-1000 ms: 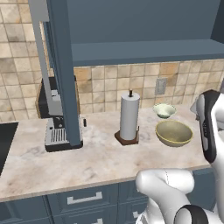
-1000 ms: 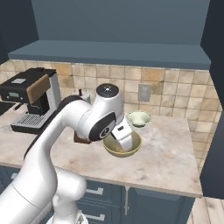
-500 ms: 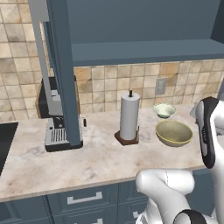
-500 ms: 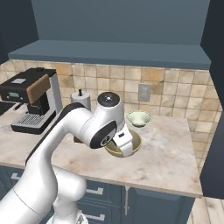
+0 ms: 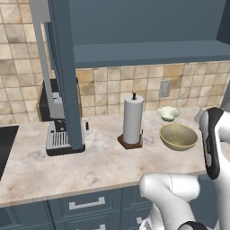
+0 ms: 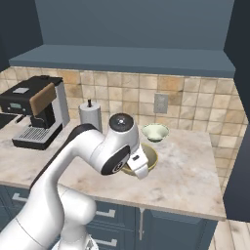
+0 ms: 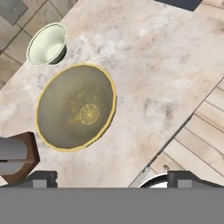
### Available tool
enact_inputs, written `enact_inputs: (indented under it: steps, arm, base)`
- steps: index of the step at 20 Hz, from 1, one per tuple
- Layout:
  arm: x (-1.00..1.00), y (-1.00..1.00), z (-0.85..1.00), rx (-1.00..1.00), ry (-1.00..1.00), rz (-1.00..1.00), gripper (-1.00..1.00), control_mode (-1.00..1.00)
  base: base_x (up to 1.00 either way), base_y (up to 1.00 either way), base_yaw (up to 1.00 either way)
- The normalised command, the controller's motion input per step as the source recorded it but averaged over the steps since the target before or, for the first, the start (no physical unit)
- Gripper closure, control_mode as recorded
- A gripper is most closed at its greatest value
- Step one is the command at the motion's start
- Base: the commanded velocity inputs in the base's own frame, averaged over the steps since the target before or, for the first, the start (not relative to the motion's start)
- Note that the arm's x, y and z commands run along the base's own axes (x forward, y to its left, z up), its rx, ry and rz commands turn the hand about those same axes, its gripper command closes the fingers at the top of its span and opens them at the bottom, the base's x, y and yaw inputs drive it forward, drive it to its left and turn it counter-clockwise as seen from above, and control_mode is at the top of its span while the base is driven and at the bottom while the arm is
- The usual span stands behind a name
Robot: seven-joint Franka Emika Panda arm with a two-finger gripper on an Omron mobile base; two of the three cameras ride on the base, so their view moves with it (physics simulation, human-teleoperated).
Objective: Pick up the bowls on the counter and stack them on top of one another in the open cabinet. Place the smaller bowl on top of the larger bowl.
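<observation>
Bowls both on counter (image 5: 90, 161), nothing stacked yet. Big bowl (image 5: 179, 136) just right of towel roll (image 5: 133, 120), small bowl (image 5: 169, 113) close behind it. Gripper (image 7: 113, 178) above big bowl, jaws wide, empty. Cabinet (image 5: 148, 49) shelf bare, so basically whole job left.

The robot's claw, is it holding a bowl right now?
No, it holds nothing. The gripper is open above the counter, and both the big bowl and the small bowl sit there untouched.

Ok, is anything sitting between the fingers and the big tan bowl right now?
Nothing visible. In the hand view the larger bowl lies bare on the counter, with open fingers above it. The smaller bowl and paper towel holder sit beside it, apart.
</observation>
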Motion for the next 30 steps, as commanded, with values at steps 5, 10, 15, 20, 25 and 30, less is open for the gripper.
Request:
enact_inputs:
  steps: [5, 10, 15, 20, 25, 30]
  arm:
    - [0.15, 0.0, -0.18, 0.0, -0.04, 0.0, -1.0, -1.0]
    - [0.16, -0.03, -0.18, 0.01, 0.0, 0.0, -1.0, -1.0]
    - [0.15, -0.04, -0.18, 0.01, -0.01, 0.0, -1.0, -1.0]
    - [0.12, -0.03, -0.17, 0.01, -0.06, 0.0, -1.0, -1.0]
    - [0.14, -0.02, -0.19, 0.0, -0.02, 0.0, -1.0, -1.0]
    - [0.2, -0.02, -0.17, 0.01, 0.02, 0.0, -1.0, -1.0]
  base:
    - [0.0, 0.0, 0.0]
    - [0.0, 0.0, 0.0]
    - [0.0, 0.0, 0.0]
    - [0.0, 0.0, 0.0]
    - [0.0, 0.0, 0.0]
    - [0.0, 0.0, 0.0]
